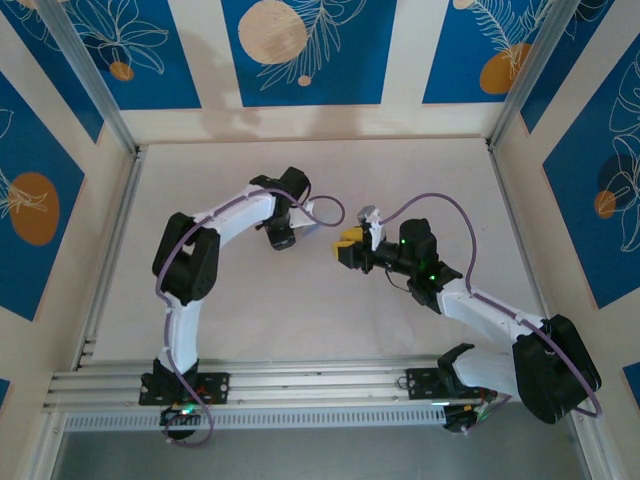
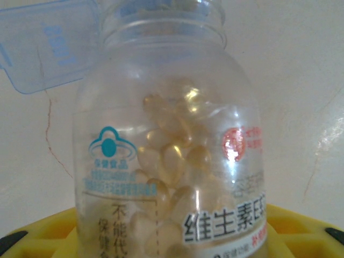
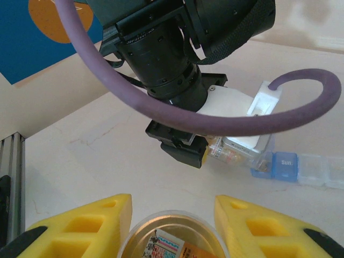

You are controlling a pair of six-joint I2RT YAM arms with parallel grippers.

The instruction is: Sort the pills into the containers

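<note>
a pale surface (image 1: 300,170) lay between walls with blue leaf panels (image 1: 308,50). left of centre in the top view, the left claw (image 1: 282,238) was clamped on the clear vial (image 2: 166,134), with yellow fingers (image 2: 37,239) on either side of it and the tan pills (image 2: 172,161) heaped inside. the vial's neck pointed at the pill box (image 3: 301,169), just beside its raised blue lid (image 2: 48,45). the box lay at the right edge of the right wrist view. right of centre, the right claw (image 3: 172,207) was closed on a round clear-rimmed piece (image 3: 169,239); whether it was a cap or a second jar i could not tell. the step in hand looked like pouring into a compartment. the next move called for a gentle tip with the neck over one open cell, lest pills spill onto the surface.
</note>
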